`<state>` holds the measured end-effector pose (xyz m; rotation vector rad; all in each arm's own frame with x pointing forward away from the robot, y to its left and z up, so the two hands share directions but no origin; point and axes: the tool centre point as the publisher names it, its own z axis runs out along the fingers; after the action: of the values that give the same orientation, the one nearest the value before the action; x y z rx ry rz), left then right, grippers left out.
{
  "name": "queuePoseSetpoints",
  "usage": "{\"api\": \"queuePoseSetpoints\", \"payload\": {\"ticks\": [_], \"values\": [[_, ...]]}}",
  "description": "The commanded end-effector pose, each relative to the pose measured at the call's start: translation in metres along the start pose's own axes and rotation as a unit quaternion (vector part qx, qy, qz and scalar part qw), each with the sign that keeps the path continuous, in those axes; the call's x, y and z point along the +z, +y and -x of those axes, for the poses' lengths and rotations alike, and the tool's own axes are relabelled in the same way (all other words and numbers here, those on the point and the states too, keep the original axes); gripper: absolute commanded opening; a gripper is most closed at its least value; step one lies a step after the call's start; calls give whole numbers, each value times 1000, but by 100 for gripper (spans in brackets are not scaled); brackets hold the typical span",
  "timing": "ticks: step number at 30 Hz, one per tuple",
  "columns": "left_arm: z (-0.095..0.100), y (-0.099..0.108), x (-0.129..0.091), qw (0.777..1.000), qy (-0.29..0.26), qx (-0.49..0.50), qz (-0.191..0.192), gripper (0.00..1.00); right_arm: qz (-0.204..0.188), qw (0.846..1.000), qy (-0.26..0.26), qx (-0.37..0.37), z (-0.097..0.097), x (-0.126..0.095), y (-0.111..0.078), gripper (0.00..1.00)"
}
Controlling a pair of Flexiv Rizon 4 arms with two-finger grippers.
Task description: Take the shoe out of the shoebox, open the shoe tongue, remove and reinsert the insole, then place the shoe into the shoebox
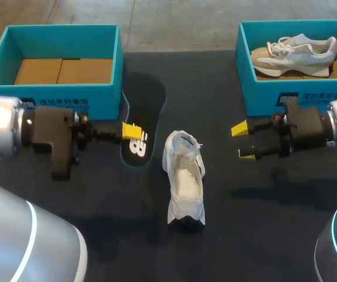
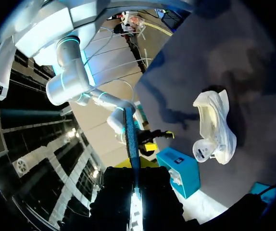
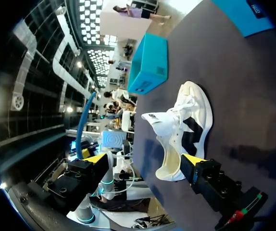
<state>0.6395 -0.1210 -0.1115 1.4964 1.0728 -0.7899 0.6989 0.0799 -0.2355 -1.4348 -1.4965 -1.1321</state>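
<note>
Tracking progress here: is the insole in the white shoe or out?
Out. The black insole is in the left gripper, apart from the white shoe, whose mouth shows pale lining.

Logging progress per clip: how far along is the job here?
Done: white shoe out on the table, tongue open, insole removed. In hand: left gripper grips the insole; right gripper open near the shoe. Left: reinsert insole, put shoe into the empty shoebox.

Left gripper clamped on insole, seen edge-on as thin teal strip ahead of my fingers. White shoe sits beside it on dark table, opening showing. Teal shoebox close to shoe. Right gripper beyond insole.
</note>
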Motion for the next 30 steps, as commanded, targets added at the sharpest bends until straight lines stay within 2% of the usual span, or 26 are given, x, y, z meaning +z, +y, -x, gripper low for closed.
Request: {"api": "queuePoseSetpoints", "payload": {"ticks": [1,4,12,30], "values": [[-21,1,12,999,-29,30,-6,0,1,1000,0,0,0,1,0,100],[-24,0,14,997,-44,59,0,0,1,1000,0,0,0,1,0,100],[-33,-4,24,993,-40,111,1,0,1,1000,0,0,0,1,0,100],[-68,-1,39,993,-48,108,2,0,1,1000,0,0,0,1,0,100]]}}
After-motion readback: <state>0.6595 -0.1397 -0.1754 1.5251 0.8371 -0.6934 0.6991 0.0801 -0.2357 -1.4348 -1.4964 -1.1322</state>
